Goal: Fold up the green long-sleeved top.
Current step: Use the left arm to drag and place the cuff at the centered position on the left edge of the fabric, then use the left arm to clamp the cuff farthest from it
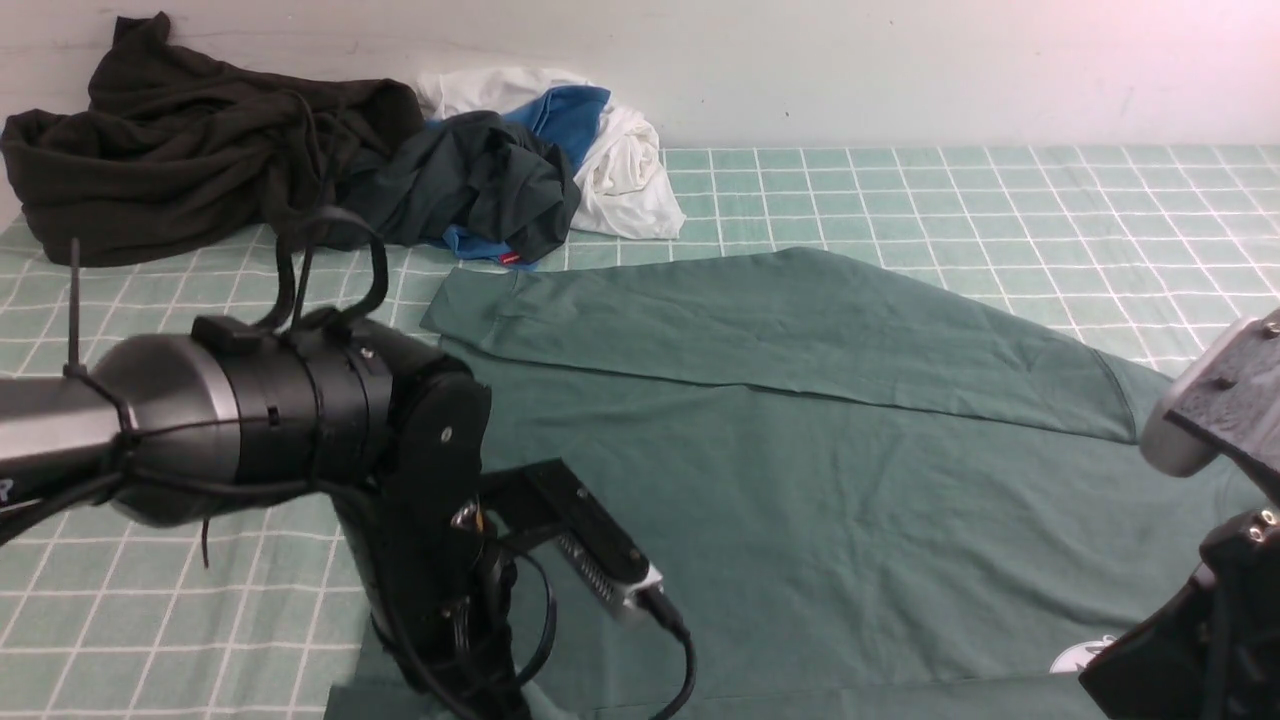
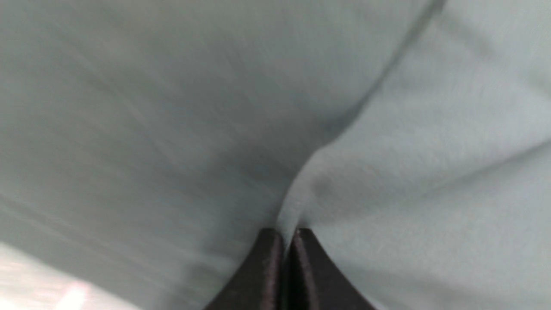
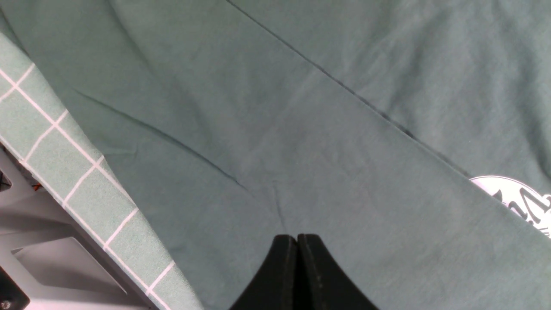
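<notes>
left gripper point(image 2: 286, 233) pinches a soft ridge of the green long-sleeved top point(image 1: 800, 480); right gripper point(image 3: 297, 237) pressed together.

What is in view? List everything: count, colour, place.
green long-sleeved top: one, sage green, spread mid-table, a sleeve folded across it
logo: one, white, on the top's near right part
dark garments: two, blackish and dark teal, heaped far left
blue and white clothes: count unclear, crumpled beside that heap
grid cloth: one, mint with white lines, under everything
left pincer: one, black, shut on a ridge of the top
right pincer: one, black, shut, tips well above the top
</notes>
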